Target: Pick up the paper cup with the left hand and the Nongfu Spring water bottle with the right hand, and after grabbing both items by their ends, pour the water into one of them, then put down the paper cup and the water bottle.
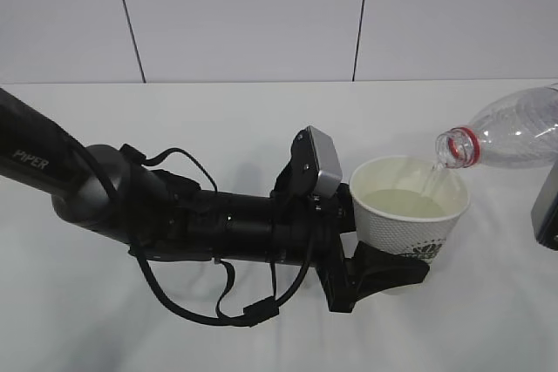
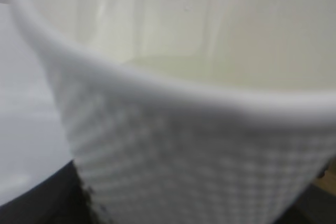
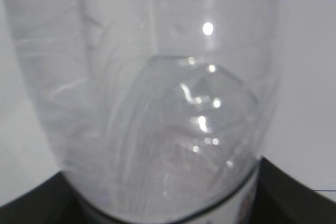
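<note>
Pouring water (image 1: 433, 182) shows ext. only; L gripper (image 1: 384, 267) clamps cup (image 1: 410, 215), R clamps bottle (image 1: 514, 128).

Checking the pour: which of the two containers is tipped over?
The Nongfu Spring water bottle, its red-ringed neck slanting down over the rim; the paper cup stays upright.

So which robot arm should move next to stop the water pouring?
The right. Its gripper holds the clear ribbed plastic bottle tilted over the white paper cup, so tipping it back probably stops the water. The left gripper just holds the cup.
</note>
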{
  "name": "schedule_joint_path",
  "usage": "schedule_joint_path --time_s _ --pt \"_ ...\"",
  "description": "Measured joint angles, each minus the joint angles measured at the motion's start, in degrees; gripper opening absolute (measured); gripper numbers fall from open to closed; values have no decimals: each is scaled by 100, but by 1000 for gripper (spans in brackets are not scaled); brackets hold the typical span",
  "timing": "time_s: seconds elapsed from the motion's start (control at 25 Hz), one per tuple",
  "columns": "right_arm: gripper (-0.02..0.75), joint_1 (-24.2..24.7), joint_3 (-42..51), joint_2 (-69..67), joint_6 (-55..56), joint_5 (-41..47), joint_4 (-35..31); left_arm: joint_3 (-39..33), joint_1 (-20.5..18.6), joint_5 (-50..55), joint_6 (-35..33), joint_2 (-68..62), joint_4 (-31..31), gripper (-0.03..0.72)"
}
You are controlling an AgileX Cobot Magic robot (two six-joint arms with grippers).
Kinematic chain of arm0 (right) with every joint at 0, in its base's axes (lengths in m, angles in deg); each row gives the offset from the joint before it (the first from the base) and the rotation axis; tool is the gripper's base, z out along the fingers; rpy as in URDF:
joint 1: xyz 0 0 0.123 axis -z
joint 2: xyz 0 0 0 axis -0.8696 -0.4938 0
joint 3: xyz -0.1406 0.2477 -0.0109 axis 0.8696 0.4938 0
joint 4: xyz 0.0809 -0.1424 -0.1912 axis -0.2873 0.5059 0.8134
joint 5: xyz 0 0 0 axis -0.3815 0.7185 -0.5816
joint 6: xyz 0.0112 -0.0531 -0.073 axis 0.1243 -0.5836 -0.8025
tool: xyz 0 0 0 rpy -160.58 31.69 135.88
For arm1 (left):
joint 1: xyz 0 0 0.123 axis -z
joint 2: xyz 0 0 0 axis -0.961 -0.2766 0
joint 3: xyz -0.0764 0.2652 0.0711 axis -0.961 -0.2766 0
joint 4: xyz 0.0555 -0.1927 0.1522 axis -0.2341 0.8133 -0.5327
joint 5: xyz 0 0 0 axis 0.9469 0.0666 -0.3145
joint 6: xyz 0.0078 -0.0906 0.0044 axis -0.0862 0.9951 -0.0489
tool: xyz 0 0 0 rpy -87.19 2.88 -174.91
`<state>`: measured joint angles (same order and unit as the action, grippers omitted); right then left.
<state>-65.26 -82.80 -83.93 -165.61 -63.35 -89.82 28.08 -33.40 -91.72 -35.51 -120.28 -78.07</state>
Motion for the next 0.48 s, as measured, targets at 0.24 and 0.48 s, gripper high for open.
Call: schedule_joint_path --time_s 0.24,0.48 --pt "473 0 0 0 0 0 0 0 0 0 0 0 0 536" --pt "473 0 -10 0 0 0 0 0 0 0 0 0 0 536"
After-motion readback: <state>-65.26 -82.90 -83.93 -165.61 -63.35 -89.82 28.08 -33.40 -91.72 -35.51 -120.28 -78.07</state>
